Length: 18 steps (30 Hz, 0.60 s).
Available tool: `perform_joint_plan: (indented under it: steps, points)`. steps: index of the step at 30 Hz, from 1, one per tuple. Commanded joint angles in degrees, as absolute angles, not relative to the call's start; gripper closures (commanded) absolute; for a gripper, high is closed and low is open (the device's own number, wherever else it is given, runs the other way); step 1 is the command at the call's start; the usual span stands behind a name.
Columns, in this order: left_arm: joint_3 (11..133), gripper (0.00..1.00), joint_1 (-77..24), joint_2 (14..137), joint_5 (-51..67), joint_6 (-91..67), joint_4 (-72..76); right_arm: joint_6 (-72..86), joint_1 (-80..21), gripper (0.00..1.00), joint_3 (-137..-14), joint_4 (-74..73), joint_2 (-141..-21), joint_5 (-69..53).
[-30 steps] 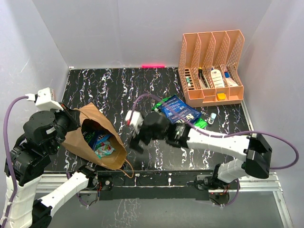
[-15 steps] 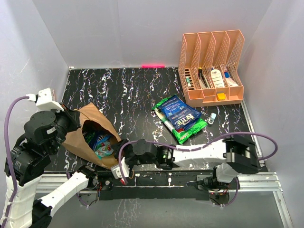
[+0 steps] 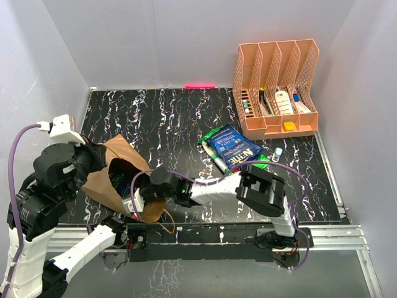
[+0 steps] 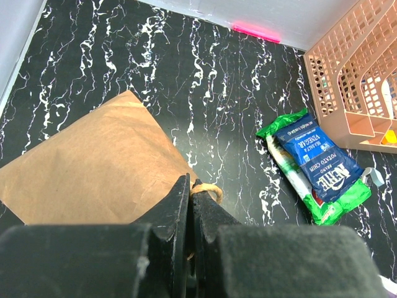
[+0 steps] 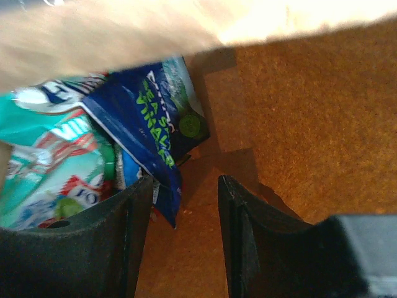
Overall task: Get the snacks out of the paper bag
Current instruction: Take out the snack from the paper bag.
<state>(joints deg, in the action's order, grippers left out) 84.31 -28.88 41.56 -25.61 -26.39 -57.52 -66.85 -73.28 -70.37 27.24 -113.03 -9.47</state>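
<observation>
The brown paper bag [image 3: 102, 180] lies on its side at the left, its mouth facing right. My left gripper [image 4: 189, 184] is shut on its twisted handle [image 4: 209, 189] and holds the mouth up. My right arm [image 3: 205, 188] reaches across into the mouth. Inside the bag, my right gripper [image 5: 185, 186] stands open, and the lower corner of a dark blue packet [image 5: 146, 115] hangs between its fingers, close to the left one. A teal-green packet [image 5: 49, 164] lies to that packet's left. Outside the bag, a dark blue packet [image 3: 234, 146] rests on a large green one [image 3: 248, 169].
An orange slotted file rack [image 3: 276, 87] with small bottles and tubes stands at the back right. A small tube [image 3: 277, 151] lies next to the packets on the table. A pink strip [image 3: 200, 86] marks the back edge. Grey walls close in the black marbled table [image 3: 167, 118].
My right arm has swung from the table's middle down and left into the bag's mouth, and its jaws have narrowed. The left gripper has kept its hold on the handle.
</observation>
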Motion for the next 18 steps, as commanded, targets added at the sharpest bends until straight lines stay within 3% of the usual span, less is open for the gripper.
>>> perform_joint_plan:
  steps: [1, 18]
  points:
    - [85.44, 1.0, -29.08, 41.41, -24.8, -25.77, -56.59, -66.07, -71.23, 0.52, -76.99, 31.69, -116.74, -12.55]
    - [85.03, 1.0, -29.09, 41.89, -22.12, -25.03, -55.94, -66.26, -68.02, 0.49, -85.0, 28.3, -126.49, -14.99]
